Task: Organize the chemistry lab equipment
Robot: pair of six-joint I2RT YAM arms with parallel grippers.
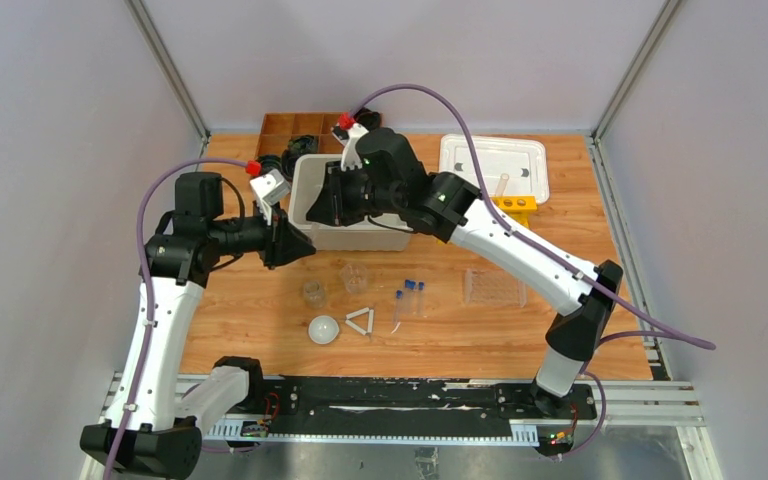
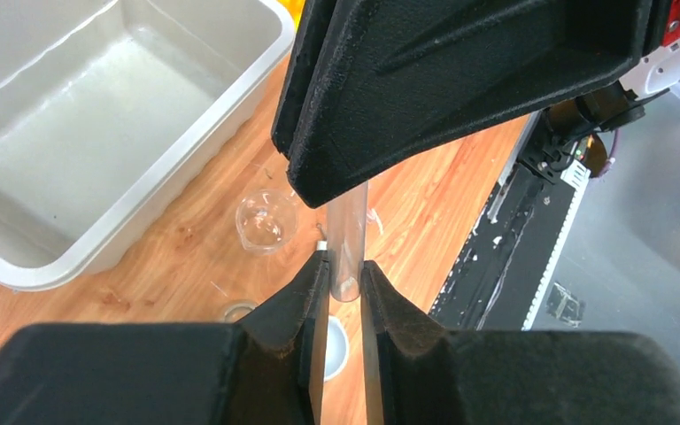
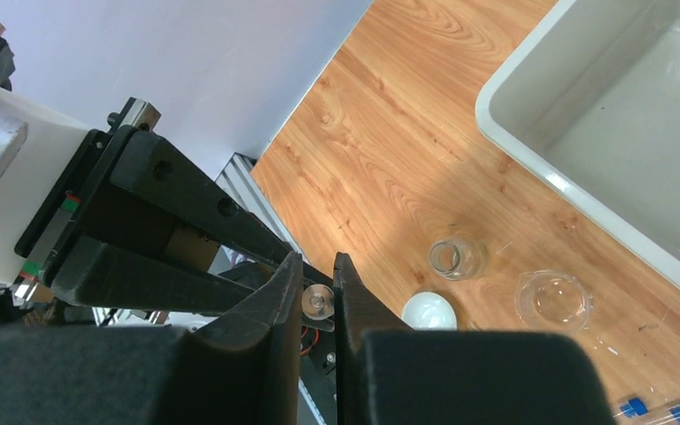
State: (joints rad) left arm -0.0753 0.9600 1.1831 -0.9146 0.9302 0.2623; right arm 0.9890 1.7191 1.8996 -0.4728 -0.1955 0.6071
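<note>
While half behind the right gripper (image 3: pixel 315 282), clear tube (image 2: pixel 351 243) in left gripper (image 2: pixel 345 270).

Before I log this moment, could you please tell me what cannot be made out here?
Left wrist view: the tube in the left gripper has its upper end hidden by the right gripper.
Right wrist view: whether those fingers press the tube is unclear.
Top view: grippers hide the tube.
</note>
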